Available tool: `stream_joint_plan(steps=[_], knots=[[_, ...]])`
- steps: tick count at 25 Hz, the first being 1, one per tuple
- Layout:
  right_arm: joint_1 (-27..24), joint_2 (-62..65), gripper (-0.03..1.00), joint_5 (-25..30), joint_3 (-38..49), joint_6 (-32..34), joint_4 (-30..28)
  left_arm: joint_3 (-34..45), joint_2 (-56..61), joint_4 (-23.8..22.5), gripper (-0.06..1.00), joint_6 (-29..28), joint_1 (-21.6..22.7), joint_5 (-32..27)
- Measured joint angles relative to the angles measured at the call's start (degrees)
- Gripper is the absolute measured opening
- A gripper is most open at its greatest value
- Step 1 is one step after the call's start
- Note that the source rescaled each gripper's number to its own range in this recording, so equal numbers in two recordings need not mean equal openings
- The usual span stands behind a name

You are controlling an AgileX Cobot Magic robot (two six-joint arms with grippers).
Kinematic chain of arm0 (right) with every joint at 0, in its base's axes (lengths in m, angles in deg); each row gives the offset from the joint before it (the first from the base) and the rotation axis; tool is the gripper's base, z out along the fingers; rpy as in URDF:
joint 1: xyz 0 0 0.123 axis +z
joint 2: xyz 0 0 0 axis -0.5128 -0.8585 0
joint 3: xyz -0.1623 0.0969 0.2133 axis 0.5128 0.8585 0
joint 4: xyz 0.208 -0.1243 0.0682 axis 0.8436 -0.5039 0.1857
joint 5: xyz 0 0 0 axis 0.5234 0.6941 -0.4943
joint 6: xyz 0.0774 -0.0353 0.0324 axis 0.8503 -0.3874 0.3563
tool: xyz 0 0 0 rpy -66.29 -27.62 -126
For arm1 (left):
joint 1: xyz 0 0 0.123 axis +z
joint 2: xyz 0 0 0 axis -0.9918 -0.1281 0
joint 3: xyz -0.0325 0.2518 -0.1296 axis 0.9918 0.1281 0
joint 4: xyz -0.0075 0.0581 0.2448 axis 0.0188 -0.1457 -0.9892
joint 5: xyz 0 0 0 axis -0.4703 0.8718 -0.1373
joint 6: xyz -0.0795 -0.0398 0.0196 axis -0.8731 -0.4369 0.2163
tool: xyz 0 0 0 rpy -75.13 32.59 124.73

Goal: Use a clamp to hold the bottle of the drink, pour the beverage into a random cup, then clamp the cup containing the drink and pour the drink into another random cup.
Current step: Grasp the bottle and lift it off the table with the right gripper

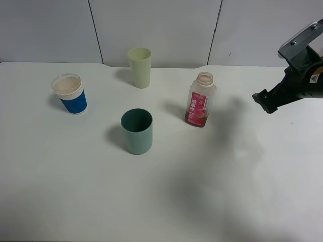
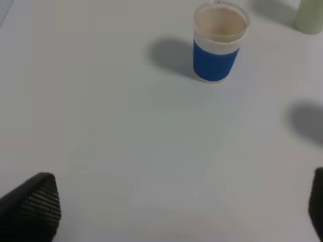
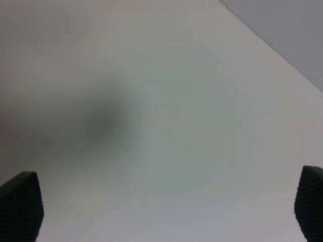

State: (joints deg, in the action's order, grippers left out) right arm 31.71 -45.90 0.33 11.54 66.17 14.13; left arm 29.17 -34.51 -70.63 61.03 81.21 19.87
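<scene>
The right end effector (image 3: 165, 207) hung wide open and empty by the right edge of the bench (image 1: 227, 196); the left end effector (image 2: 174, 209) gaped empty too. The bottle (image 1: 201, 101) stood right of centre, the teal cup (image 1: 137, 132) mid-bench, the blue-banded cup (image 1: 70, 95) toward the back-left corner

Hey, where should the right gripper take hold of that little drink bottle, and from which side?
Probably grip the bottle around its labelled middle, coming in level from the right, where the open right gripper is. It stands upright, straight-sided below the neck; the teal cup stands on its other side.
</scene>
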Motion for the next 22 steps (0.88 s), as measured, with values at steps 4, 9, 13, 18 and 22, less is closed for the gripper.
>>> stream_joint_plan(steps=[4,9,13,18,22], knots=[[0.9,-0.2,1.00,-1.6,0.0,4.5,0.0,0.0,0.0,0.0,1.00,0.0,0.0,0.0],[1.8,-1.5,1.00,-1.8,0.0,11.2,-2.8,0.0,0.0,0.0,1.00,0.0,0.0,0.0],[3.8,-1.9,0.94,-1.8,0.0,16.0,-6.4,0.0,0.0,0.0,1.00,0.0,0.0,0.0],[5.0,-2.0,0.86,-1.6,0.0,19.9,-9.6,0.0,0.0,0.0,1.00,0.0,0.0,0.0],[5.3,-2.0,0.85,-0.9,0.0,23.6,-13.4,0.0,0.0,0.0,1.00,0.0,0.0,0.0]])
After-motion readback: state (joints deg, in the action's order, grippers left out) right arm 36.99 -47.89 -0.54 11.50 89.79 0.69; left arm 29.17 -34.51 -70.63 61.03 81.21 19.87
